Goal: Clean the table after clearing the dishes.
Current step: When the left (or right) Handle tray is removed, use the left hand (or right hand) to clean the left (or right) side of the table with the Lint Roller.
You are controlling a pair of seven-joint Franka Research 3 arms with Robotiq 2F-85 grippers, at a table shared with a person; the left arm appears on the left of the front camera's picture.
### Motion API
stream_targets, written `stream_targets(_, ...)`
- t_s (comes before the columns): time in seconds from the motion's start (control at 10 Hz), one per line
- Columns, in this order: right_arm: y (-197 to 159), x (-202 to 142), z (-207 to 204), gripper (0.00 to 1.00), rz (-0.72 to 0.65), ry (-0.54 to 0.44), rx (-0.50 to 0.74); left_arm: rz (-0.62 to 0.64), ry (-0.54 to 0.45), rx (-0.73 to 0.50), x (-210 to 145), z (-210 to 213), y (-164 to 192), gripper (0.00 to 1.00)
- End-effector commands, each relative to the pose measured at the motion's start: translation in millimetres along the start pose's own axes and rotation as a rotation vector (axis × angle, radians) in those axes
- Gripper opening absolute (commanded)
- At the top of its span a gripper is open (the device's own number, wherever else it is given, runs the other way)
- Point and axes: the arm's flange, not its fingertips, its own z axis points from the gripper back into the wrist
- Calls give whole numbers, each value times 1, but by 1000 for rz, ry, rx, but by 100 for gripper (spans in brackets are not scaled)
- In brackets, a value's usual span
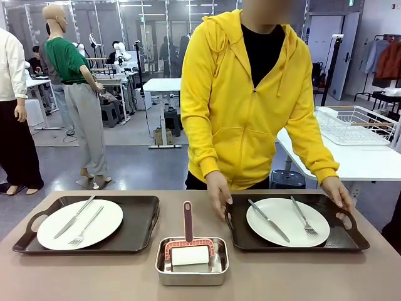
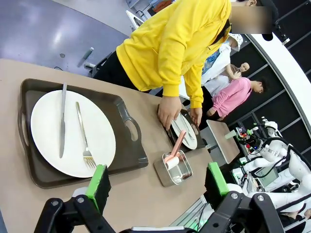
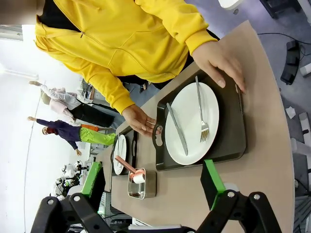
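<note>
Desk (image 1: 282,279), grey-brown, across the lower front view, carrying the dishes in two sets. Toward 9 o'clock, the left-hand plate (image 1: 111,221), round and white, lies on the left-hand tray (image 1: 143,221), dark brown with handles, and bears a knife (image 1: 74,217) and a fork (image 1: 88,224) side by side. Toward 3 o'clock, the right-hand plate (image 1: 285,216) lies on the right-hand tray (image 1: 341,241) with a second knife (image 1: 269,221) and second fork (image 1: 301,215). Between the trays, at 6 o'clock, stands a square steel pan (image 1: 191,277) holding a roller (image 1: 190,256) whose reddish handle (image 1: 187,219) points to 12 o'clock, past the pan's far rim. A person in a yellow hooded top (image 1: 250,106) stands at the desk's 12 o'clock edge, with one hand (image 1: 219,193) touching the right-hand tray at its 9 o'clock end and the other hand (image 1: 336,193) at its 3 o'clock end. The left end effector (image 2: 158,179) hangs above the desk with green pads (image 2: 98,182) spread wide and nothing between them. The right end effector (image 3: 151,178) is likewise wide and empty, held back short of the right-hand tray.
</note>
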Motion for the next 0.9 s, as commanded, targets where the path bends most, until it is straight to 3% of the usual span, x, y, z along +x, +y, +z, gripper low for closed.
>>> stream_targets(0.0,2,0,0,100,2,-5,11,-6,-6,-8,3,2,0,100)
stream_targets(0.8,0,0,0,100,0,0,0,-6,-6,-8,3,2,0,100)
